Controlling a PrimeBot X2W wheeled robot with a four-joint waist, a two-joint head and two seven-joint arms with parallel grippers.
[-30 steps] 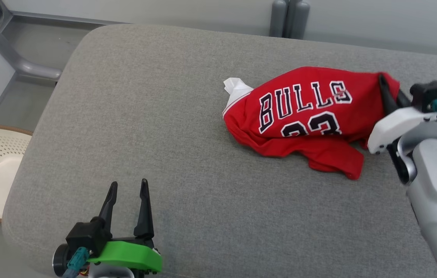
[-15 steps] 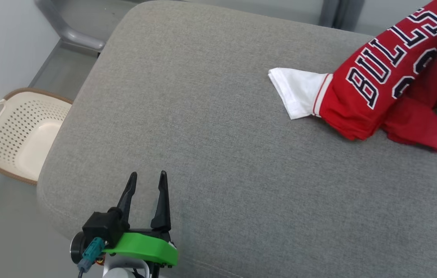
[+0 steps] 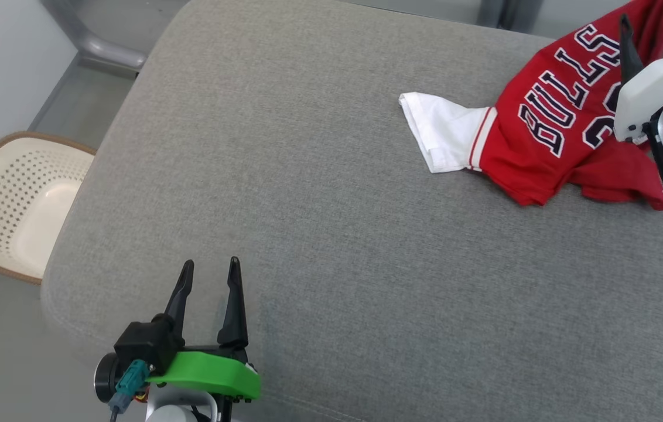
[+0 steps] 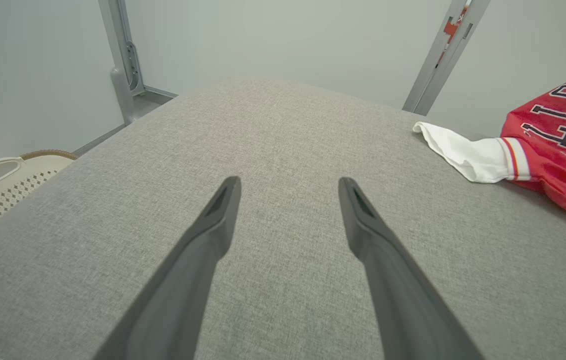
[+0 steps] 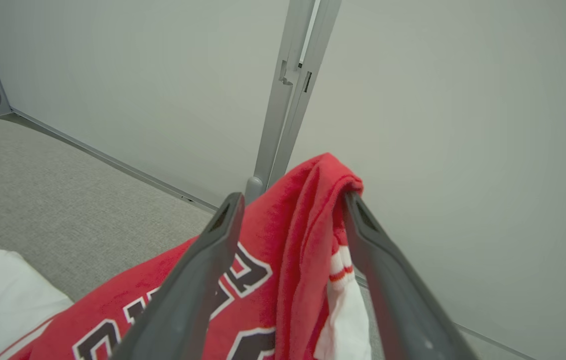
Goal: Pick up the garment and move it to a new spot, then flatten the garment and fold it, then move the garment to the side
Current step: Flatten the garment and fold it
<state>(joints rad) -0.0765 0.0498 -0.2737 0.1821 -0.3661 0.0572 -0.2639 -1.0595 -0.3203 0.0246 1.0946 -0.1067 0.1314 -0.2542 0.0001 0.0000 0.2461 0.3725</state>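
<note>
The garment (image 3: pixel 548 135) is a red jersey with dark lettering and a white sleeve (image 3: pixel 443 138). It lies at the far right of the grey padded surface (image 3: pixel 308 205), with its right end raised. In the right wrist view my right gripper (image 5: pixel 290 197) is open. A fold of the garment (image 5: pixel 303 235) stands between its fingers and hangs over the right fingertip (image 5: pixel 358 215). My left gripper (image 3: pixel 210 262) rests open and empty near the front left edge, far from the garment (image 4: pixel 558 145). Its fingers (image 4: pixel 213 235) point across bare fabric.
A cream perforated basket (image 3: pixel 9 205) sits on the floor off the surface's left side. Grey metal frame posts (image 5: pixel 288 100) and a pale wall stand behind the surface. The surface's rounded left and front edges are close to the left gripper.
The right gripper raised the garment's right end, drawing out the white sleeve, and has now opened its jaws. The head camera has shifted. The left gripper is unchanged.
</note>
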